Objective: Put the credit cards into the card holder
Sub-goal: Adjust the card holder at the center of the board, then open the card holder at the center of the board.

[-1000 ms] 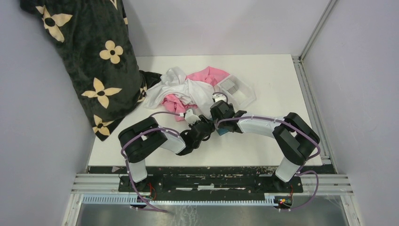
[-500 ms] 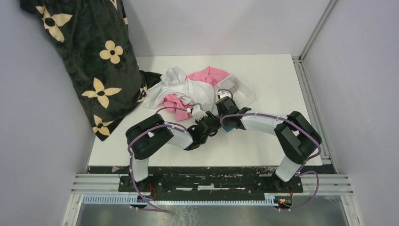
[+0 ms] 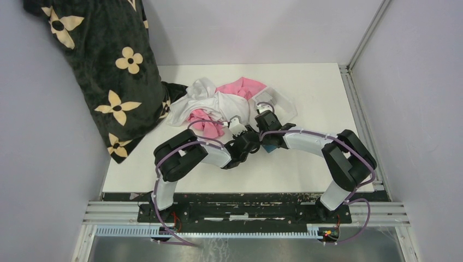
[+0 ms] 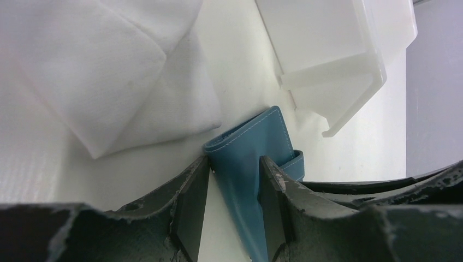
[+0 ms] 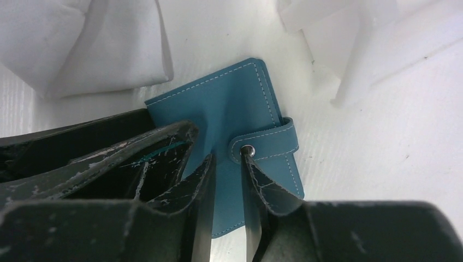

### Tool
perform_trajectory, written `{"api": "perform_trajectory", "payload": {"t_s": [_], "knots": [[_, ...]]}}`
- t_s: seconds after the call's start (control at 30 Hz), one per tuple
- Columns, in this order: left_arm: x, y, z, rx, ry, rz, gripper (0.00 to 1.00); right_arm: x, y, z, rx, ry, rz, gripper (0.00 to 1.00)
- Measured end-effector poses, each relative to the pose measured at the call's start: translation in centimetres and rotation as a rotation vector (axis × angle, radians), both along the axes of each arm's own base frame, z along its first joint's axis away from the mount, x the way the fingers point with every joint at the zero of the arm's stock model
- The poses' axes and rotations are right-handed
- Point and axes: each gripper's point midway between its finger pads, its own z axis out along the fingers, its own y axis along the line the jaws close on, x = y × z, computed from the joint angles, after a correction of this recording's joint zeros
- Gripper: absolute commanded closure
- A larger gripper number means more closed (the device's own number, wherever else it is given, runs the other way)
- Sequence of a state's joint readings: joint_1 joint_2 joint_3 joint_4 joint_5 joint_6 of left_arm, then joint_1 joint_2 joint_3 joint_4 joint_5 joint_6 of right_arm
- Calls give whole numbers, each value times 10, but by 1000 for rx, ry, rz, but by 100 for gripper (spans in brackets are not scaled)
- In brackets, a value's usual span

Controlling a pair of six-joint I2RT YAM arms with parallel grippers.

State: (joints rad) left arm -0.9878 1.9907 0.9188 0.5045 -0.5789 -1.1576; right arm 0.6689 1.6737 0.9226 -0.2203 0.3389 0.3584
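Note:
The teal-blue card holder [image 5: 229, 103] lies closed, its strap snapped, on the white table beside the clear tray [image 5: 355, 54]. In the top view only a sliver of the card holder [image 3: 268, 147] shows under the two wrists. My left gripper [image 4: 235, 161] is part open around the edge of the card holder [image 4: 248, 142], which is between its fingers. My right gripper [image 5: 225, 155] hovers over the holder with a narrow gap and nothing between its fingers; one fingertip is at the snap. Both grippers meet mid-table, the left gripper [image 3: 251, 141] beside the right gripper [image 3: 266, 135]. No credit cards show.
A pile of white and pink clothes [image 3: 213, 103] lies just behind the grippers; its white cloth [image 4: 109, 71] lies close to the holder. The clear tray [image 3: 284, 106] is partly under the right arm. A black flowered blanket [image 3: 104, 71] hangs at the left.
Both grippers and the card holder have shifted away from the bases and to the right, toward the tray. The right arm now covers the tray part where grey cards showed.

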Motion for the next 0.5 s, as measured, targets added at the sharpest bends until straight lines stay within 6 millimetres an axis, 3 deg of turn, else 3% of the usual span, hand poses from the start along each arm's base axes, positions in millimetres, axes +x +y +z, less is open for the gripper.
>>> {"api": "perform_trajectory", "payload": {"t_s": [0.17, 0.27, 0.4, 0.5], "knots": [[4, -8, -1, -10, 3, 1, 60, 2, -5, 1, 13, 13, -9, 78], [5, -9, -4, -6, 7, 1, 76, 2, -7, 2, 24, 21, -10, 82], [8, -9, -7, -16, 13, 7, 86, -1, -8, 6, 37, 32, -3, 87], [11, -8, -9, -26, 20, 12, 88, -3, -7, 14, 48, 26, 2, 75]]}}
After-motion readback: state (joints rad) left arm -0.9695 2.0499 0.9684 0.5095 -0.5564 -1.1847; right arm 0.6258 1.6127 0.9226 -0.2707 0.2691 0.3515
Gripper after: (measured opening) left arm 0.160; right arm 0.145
